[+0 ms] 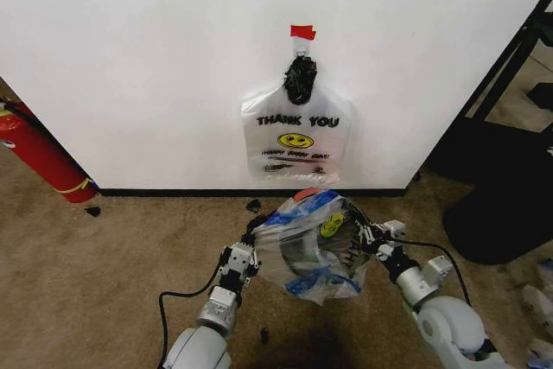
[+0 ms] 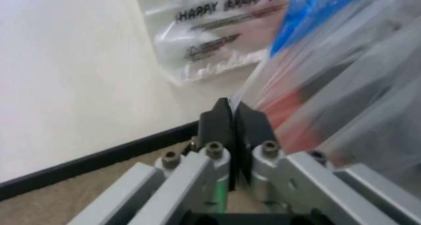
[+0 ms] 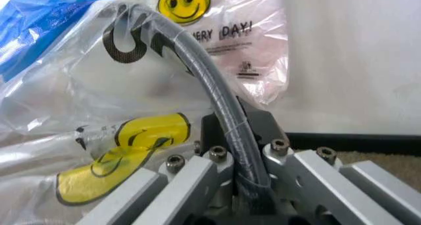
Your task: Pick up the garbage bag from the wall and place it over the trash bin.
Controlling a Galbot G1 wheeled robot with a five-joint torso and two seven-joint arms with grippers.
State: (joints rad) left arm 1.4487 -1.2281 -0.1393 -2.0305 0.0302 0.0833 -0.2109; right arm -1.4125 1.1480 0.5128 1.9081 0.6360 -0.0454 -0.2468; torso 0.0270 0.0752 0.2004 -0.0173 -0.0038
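Head view: garbage bag (image 1: 313, 246) is draped over the trash bin (image 1: 298, 258), held between the two arms on the carpet just near of the wall (image 1: 130, 66); a second printed bag (image 1: 296, 140) hangs on that wall under red tape (image 1: 302, 32). Left gripper (image 1: 242, 258) is at the bag's left edge, fingers closed on a pinch of film. Right gripper (image 1: 373, 235) is at the right edge, fingers closed on a pinch of film. Judgement: bagging is mostly done; both sides should be drawn down evenly, keeping the mouth open over the rim, without tearing the film.
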